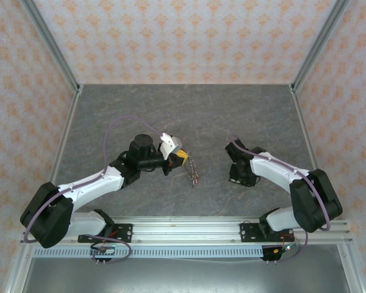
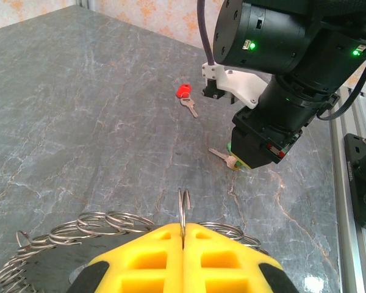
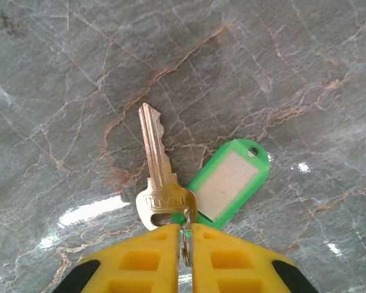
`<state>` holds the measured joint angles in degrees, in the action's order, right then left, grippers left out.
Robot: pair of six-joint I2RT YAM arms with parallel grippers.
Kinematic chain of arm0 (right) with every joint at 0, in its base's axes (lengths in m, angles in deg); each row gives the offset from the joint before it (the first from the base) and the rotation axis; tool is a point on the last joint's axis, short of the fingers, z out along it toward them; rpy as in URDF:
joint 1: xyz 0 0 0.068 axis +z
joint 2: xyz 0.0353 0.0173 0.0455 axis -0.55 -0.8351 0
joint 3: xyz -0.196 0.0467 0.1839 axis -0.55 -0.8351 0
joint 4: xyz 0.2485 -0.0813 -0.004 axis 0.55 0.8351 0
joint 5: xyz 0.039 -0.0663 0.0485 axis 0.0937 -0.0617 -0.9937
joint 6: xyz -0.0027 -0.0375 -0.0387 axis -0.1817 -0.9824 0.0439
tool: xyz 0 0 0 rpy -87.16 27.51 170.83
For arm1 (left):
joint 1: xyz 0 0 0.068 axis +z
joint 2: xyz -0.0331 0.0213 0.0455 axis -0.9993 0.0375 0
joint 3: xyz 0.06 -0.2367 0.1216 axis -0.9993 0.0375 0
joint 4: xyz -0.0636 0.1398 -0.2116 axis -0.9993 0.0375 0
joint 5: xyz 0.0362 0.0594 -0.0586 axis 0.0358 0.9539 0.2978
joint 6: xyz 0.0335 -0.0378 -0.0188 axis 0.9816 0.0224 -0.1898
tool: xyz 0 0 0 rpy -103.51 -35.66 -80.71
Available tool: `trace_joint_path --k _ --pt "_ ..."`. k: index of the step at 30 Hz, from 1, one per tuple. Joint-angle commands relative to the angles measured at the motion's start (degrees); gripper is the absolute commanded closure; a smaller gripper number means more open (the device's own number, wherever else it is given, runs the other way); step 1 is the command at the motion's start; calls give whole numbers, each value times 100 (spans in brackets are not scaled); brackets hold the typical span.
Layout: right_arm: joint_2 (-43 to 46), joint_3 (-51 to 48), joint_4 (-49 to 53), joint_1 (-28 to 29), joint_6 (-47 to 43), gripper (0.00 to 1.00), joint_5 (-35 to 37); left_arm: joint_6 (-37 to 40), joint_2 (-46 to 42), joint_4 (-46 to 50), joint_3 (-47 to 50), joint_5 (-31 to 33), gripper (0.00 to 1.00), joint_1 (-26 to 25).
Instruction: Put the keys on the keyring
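- The left gripper is fully closed on one thin wire loop of the keyring. The rest of the coils fan out to the side, and in the top view the ring hangs just below the fingers, off the tabletop.
- The right gripper is closed almost completely. It pinches the brass key at the small split ring by its head. The key and its green tag appear to lie flat on the stone.
- The step in hand looks like lifting this key towards the ring. A straight, slow lift should keep the narrow pinch from slipping.
- The tag will likely dangle, so it should be kept away from the coils.
- The left arm should hold steady and present an open end of the wire, which cannot be made out here.
- A red-headed key waits further out, well apart from both.
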<state>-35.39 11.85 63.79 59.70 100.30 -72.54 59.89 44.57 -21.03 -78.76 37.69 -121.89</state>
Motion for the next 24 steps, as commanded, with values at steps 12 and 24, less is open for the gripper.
trace_joint_path --k 12,24 --pt "134 7 282 22 -103 94 117 -67 -225 -196 -119 65 100 -37" --pt "1992 -130 -951 28 -653 98 -884 -40 -240 -117 -149 40 100 -41"
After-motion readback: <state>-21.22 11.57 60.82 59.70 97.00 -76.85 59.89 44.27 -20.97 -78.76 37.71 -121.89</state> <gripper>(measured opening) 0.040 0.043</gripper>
